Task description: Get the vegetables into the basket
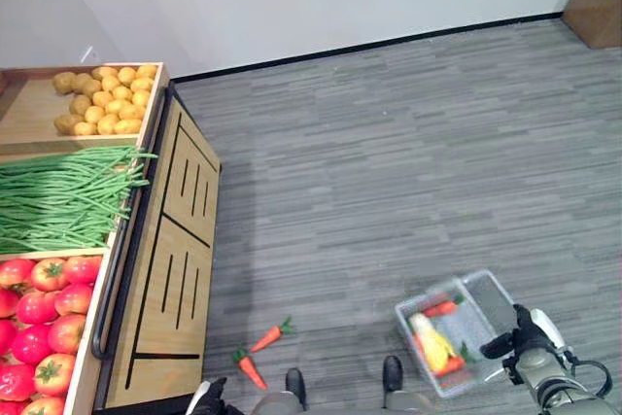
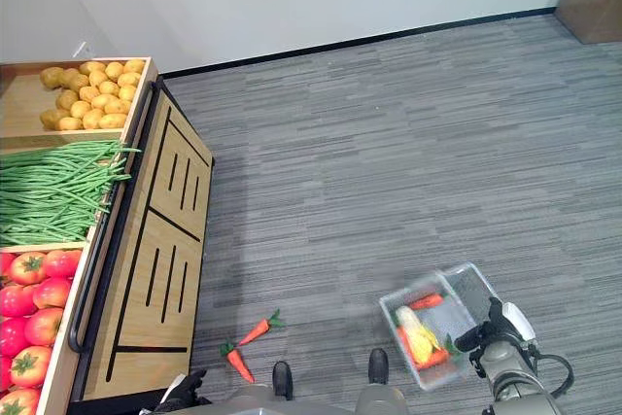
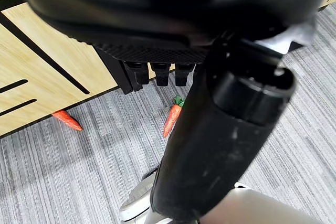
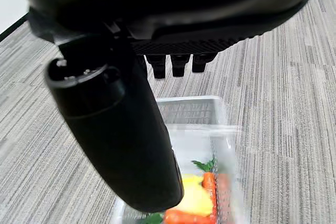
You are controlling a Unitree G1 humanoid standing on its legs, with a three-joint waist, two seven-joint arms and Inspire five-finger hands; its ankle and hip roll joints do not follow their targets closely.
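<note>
Left eye view: a clear plastic basket sits on the grey carpet floor in front of the robot on its right side, already holding a yellow cabbage and a few carrots. Two more carrots lie loose on the floor near the foot of the wooden produce stand, one carrot angled, the other carrot just beside it, both well apart from the basket. The stand carries potatoes, green beans and tomatoes. The right robot hand is just beside the basket's rim; the left robot hand shows at the bottom edge by the stand.

Right eye view: same layout; the two floor carrots are orange, tapered, with small green tops, light and slim.

Left wrist view: the left robot hand's fingers hang straight and apart, holding nothing, with the carrots on the floor past them.

Right wrist view: the right robot hand's fingers are likewise relaxed and apart, empty, above the basket.

Risks, as I judge them: the carrots lie flat on carpet, so fingers may slide over them or nudge them under the stand. The right hand, this close, could tip the light basket and spill it.
</note>
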